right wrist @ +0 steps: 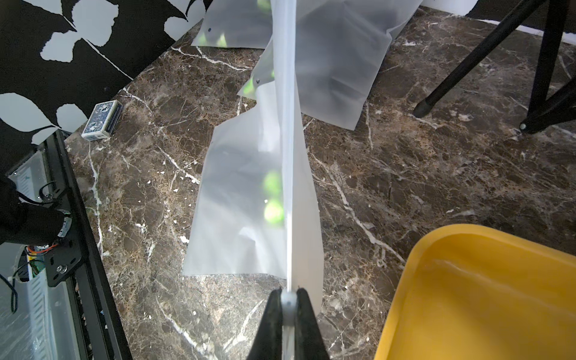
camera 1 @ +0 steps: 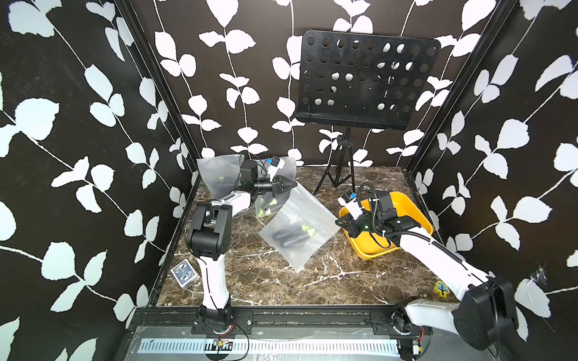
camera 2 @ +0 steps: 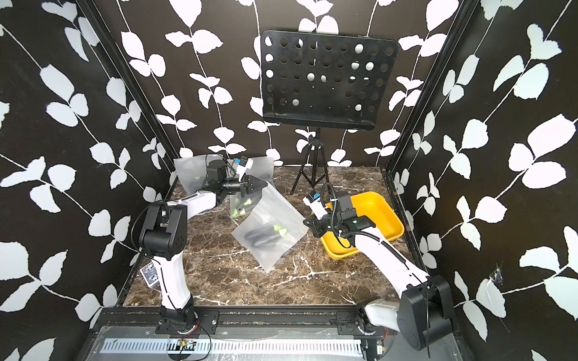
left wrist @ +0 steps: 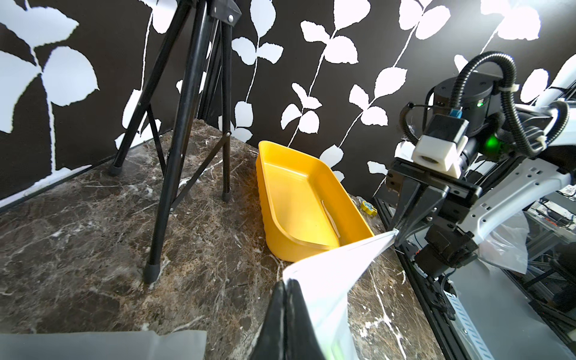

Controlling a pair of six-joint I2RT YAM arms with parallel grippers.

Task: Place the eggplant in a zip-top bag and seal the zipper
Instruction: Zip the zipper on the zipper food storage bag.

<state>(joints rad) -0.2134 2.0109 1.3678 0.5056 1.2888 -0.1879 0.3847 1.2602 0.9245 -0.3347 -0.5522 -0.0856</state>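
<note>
Eggplant (camera 1: 287,235) is already inside the zip-top bag (camera 1: 300,250) at mid-counter, a dark shape with a green cap showing through the frosted plastic. The loading looks done; what is left, I judge, is the zipper. The bag's lower corner points toward the near edge, and its top strip is held taut between the arms. The right gripper (right wrist: 288,300) has its fingers clenched on the right end of that strip, and the left gripper (camera 1: 293,185) is clenched on the far-left end. In the right wrist view the strip reads as one thin flat band, but whether the tracks are pressed shut along their whole length cannot be told.

The near counter (camera 1: 312,287) is bare apart from a card deck (camera 1: 184,272) by the near-left rail and a small yellow item at the near right. On the right, the yellow bin (camera 1: 372,251) sits just beside the right gripper, so moving that way is cramped. Farther back, spare bags (camera 1: 215,172) lie at the far-left wall, and the music stand (camera 1: 345,145) stands far centre, apart from the strip
</note>
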